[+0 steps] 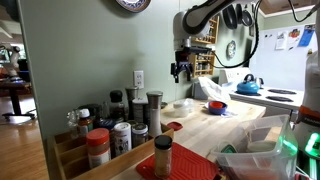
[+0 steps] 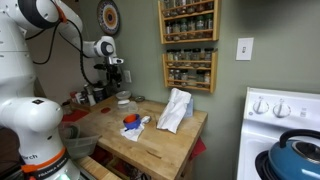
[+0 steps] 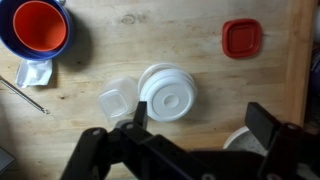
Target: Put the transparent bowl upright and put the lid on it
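In the wrist view the lid [image 3: 168,92], a white round disc with raised rings, lies on top of a clear container on the wooden table [image 3: 130,50]. A small clear plastic container [image 3: 118,100], apparently the transparent bowl, rests against the lid's left side; I cannot tell whether it is upright. My gripper [image 3: 200,112] is open and empty, hovering above the table with its left finger over the lid's edge. In both exterior views the gripper [image 1: 181,70] [image 2: 114,72] hangs well above the table, over a pale clear thing [image 1: 186,104] [image 2: 124,100].
A blue bowl with an orange inside [image 3: 40,27] sits at the top left, a red square lid [image 3: 241,38] at the top right. A pale round thing [image 3: 240,142] is half hidden under my right finger. Spice jars [image 1: 120,130] and a white cloth [image 2: 175,110] stand nearby.
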`<action>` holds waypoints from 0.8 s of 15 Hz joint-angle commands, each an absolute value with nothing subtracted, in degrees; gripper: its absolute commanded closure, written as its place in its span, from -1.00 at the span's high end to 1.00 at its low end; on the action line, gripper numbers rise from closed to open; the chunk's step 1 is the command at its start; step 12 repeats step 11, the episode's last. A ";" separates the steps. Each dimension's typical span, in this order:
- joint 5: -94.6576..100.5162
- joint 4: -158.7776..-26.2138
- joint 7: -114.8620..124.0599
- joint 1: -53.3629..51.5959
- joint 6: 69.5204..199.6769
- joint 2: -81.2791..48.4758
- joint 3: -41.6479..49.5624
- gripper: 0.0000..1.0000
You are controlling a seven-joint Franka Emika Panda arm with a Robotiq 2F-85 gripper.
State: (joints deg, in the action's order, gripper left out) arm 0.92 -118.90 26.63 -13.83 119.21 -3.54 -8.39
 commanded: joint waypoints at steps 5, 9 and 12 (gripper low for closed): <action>-0.30 -120.29 27.10 -12.86 119.00 2.32 -10.75 1.00; -0.37 -121.33 27.27 -12.77 119.01 3.76 -11.05 1.00; -0.37 -121.51 27.28 -12.76 119.02 3.75 -11.05 1.00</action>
